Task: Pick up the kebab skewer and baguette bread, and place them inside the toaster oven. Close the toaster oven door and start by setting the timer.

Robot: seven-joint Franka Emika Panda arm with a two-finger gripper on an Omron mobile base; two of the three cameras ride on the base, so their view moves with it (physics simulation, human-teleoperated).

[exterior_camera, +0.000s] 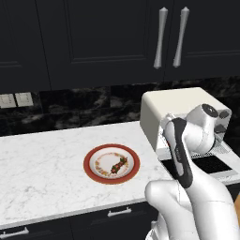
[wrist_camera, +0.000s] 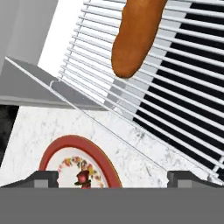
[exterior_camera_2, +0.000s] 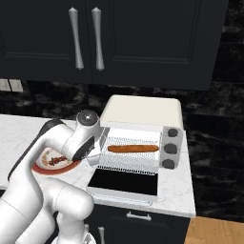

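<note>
your pincer point(wrist_camera: 112, 177) is spread wide with nothing in it. the slim orange-brown baguette loaf point(exterior_camera_2: 133, 148) lies on the cream-white toaster oven's point(exterior_camera_2: 143, 112) wire rack. the short kebab skewer of dark red and green chunks point(exterior_camera: 117, 165) lies on the red-rimmed plate point(exterior_camera: 88, 159), lower left of the hand view, beneath the pincer; it looks light, stiff and knobbly, so pinch it mid-length.

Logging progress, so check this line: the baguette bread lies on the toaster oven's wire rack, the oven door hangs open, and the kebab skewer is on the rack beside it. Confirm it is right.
One part is wrong. The kebab skewer is not on the wire rack; it lies on the red-rimmed plate on the counter, as the left base view shows. The baguette bread does lie on the toaster oven's rack, and the toaster oven door does hang open.
</note>
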